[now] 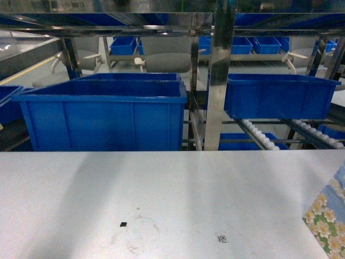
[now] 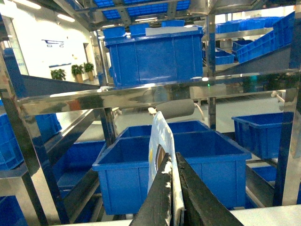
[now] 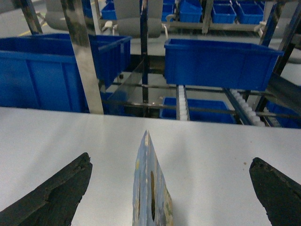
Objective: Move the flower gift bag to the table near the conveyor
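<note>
The left gripper (image 2: 171, 197) is clamped on the bag (image 2: 160, 150), the right gripper (image 3: 171, 188) spread wide around another, the bag not yet released onto the table (image 1: 161, 189) near the conveyor (image 1: 264, 135).

Flower gift bag (image 1: 326, 224) at table (image 1: 161, 189) right edge, 2 blue bins (image 1: 105, 110) behind.

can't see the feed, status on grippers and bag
Left gripper shut on bag. Right gripper open, straddling another bag. Table ahead, nothing in the way.
</note>
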Controlling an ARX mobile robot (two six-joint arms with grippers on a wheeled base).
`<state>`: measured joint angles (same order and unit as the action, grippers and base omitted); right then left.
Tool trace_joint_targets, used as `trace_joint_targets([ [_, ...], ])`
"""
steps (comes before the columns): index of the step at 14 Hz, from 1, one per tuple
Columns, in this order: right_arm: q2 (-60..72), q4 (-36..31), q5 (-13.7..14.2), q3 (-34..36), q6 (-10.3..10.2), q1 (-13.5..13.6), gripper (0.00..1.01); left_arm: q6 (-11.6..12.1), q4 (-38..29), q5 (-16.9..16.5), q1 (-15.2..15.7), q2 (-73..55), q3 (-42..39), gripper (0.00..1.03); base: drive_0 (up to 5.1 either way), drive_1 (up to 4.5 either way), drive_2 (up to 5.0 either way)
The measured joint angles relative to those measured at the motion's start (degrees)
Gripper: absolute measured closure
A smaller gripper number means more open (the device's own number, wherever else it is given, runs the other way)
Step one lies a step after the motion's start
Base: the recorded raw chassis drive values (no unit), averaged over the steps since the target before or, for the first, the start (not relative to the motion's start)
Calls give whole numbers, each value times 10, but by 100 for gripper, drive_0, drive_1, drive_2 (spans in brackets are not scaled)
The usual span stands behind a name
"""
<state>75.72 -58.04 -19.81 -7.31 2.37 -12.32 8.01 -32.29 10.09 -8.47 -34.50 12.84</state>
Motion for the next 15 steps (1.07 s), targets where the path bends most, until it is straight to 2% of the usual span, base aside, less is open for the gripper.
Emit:
trace_joint_targets([
  [1, -46, 24, 0, 0, -1, -6, 4, 0, 0, 0, 0, 0, 0, 101, 0, 0, 0],
  [3, -168, 123, -5, 0, -7, -36, 3, 0, 0, 0, 0, 0, 0, 101, 0, 0, 0],
  [4, -302, 230, -12, 7, -9, -30, 3, 0, 0, 0, 0, 0, 0, 101, 0, 0, 0],
  [5, -362, 276, -10, 10, -10, -23, 3, 0, 0, 0, 0, 0, 0, 101, 0, 0, 0],
  [7, -381, 285, 5, 11, -10, -19, 3, 0, 0, 0, 0, 0, 0, 101, 0, 0, 0],
  [12, -379, 287, 5, 11, -11, -19, 3, 0, 0, 0, 0, 0, 0, 101, 0, 0, 0],
  [13, -379, 287, 5, 11, -11, -19, 3, 0, -17, 16, -14, -12, 0, 101, 0, 0, 0],
  [14, -379, 287, 5, 11, -11, -19, 3, 1, -42, 39, -50, -35, 0, 101, 0, 0, 0],
  [15, -379, 287, 5, 11, -11, -19, 3, 5, -72, 75, -100, -74, -2, 101, 0, 0, 0],
])
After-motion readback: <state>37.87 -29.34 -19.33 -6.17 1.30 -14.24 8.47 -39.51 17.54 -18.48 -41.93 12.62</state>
